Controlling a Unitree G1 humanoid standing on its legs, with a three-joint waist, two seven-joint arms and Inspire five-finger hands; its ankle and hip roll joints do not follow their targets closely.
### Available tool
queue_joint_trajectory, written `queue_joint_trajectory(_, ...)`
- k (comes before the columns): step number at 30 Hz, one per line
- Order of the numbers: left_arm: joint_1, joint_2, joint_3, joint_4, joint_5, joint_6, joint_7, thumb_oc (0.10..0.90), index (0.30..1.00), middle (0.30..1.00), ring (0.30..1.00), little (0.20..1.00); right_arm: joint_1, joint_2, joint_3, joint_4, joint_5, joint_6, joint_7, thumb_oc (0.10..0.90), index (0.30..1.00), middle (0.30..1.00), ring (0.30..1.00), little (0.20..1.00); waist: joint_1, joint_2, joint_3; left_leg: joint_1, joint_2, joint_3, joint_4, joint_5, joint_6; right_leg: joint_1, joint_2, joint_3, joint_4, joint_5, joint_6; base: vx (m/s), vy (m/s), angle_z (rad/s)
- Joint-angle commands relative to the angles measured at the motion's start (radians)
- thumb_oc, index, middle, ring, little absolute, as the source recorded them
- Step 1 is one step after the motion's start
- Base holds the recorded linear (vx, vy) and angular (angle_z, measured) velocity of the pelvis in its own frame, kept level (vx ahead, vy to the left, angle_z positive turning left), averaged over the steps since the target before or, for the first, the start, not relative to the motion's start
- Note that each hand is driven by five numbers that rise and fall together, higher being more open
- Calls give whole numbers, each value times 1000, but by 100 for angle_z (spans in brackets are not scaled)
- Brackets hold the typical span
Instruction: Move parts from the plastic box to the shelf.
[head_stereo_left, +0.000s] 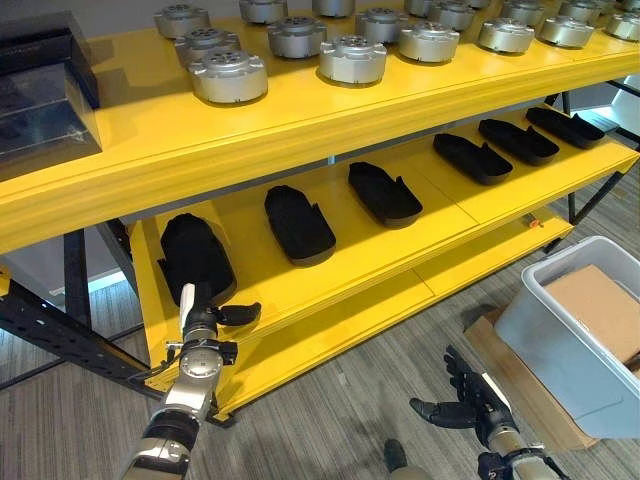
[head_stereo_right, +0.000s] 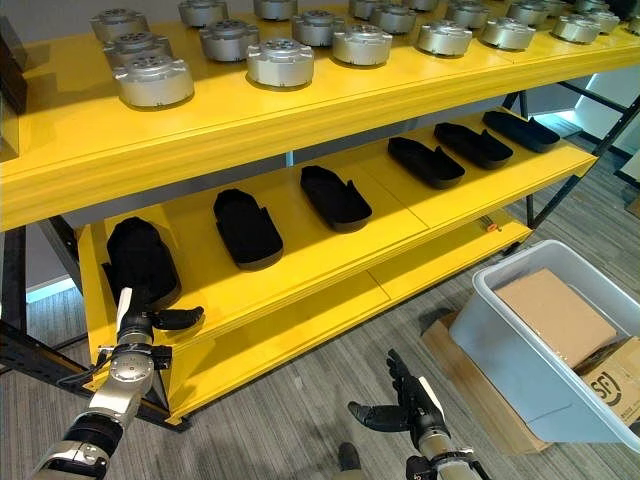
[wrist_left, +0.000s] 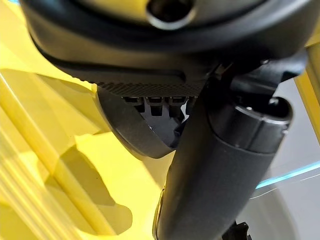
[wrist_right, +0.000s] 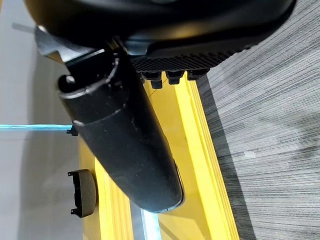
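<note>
- The left robot hand (head_stereo_left: 205, 322) is raised at the front edge of the yellow shelf's (head_stereo_left: 330, 270) middle level, its thumb sticking out sideways over the shelf edge.
- Its fingers reach up against the leftmost black part (head_stereo_left: 195, 255), which lies on the middle level just beyond the hand; the fingers themselves merge with the dark part, so I cannot tell whether they are curled round it or straight.
- In the left wrist view the same black part (wrist_left: 135, 130) shows past the palm, resting on the yellow shelf surface, with the thumb (wrist_left: 215, 180) crossing in front of it.
- To the right of the left robot hand, five more black parts (head_stereo_left: 298, 224) lie in a row along the middle level, each apart from its neighbour.
- Above the left robot hand, the top level carries rows of round silver metal parts (head_stereo_left: 228, 76), and a dark case (head_stereo_left: 40, 90) stands at its left end.
- The right robot hand (head_stereo_left: 465, 400) hangs low over the grey floor (head_stereo_left: 340, 420), well apart from the shelf, fingers spread and relaxed, holding nothing.
- Just right of the right robot hand stands the grey plastic box (head_stereo_left: 560, 350), with a brown cardboard piece (head_stereo_left: 600, 305) inside and flat cardboard (head_stereo_left: 520, 385) beneath it.
</note>
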Motion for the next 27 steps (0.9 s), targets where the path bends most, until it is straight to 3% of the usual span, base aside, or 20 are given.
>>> queue_joint_trajectory(1,-52,7,26,66,-7,0,-13,900,1000,1000,1000,1000,-68,-23,-55,-68,20,-83,-13,900,1000,1000,1000,1000,10,-3,29,50,45,33,11,-52,13,64,-36,-10,43,-112,22,0,0,0)
queue_joint_trajectory(27,-38,82,42,15,37,-4,-28,900,1000,1000,1000,1000,-78,-24,-63,-46,26,-80,-3,900,1000,1000,1000,1000,19,2,19,49,41,29,9,-55,14,72,-38,-19,37,-112,24,0,0,0)
